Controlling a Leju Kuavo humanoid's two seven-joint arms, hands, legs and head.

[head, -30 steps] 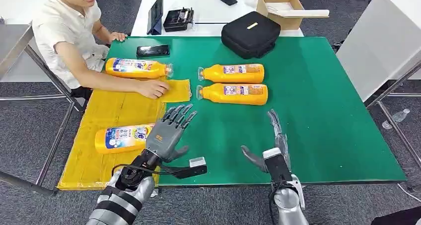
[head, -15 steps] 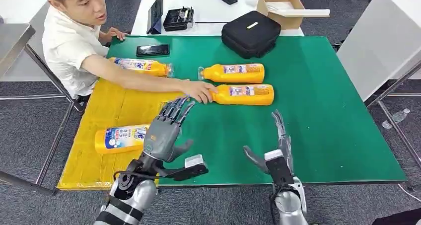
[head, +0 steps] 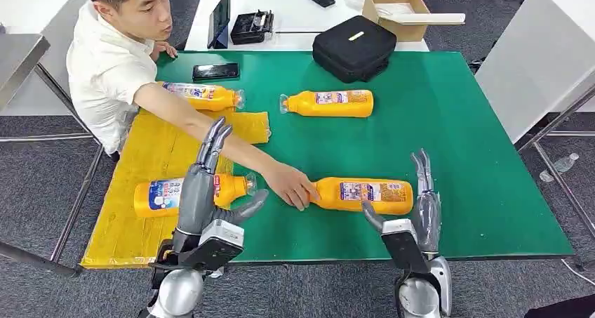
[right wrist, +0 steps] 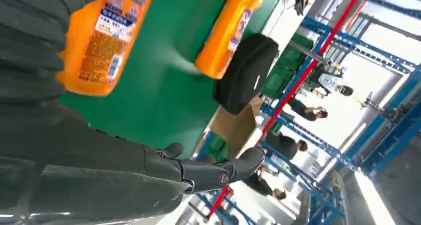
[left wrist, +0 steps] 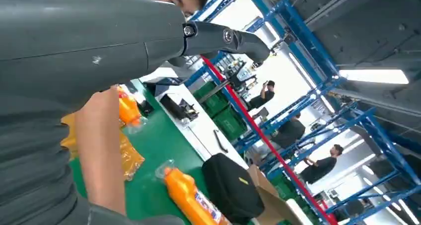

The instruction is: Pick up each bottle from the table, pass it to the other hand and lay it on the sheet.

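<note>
My right hand [head: 414,216]: fingers straight, apart, empty, just beside near bottle [head: 361,195] at 12 o'clock | my left hand [head: 207,191]: fingers extended, empty | person's hand [head: 289,184] on bottle's cap end | yellow sheet [head: 151,156] at 10 o'clock bears one bottle [head: 189,191].

A person's arm [head: 210,132] reaches across the sheet [head: 151,160] to the near bottle [head: 361,195], blocking your way left; the far-right surface [head: 477,121] stays open.
</note>
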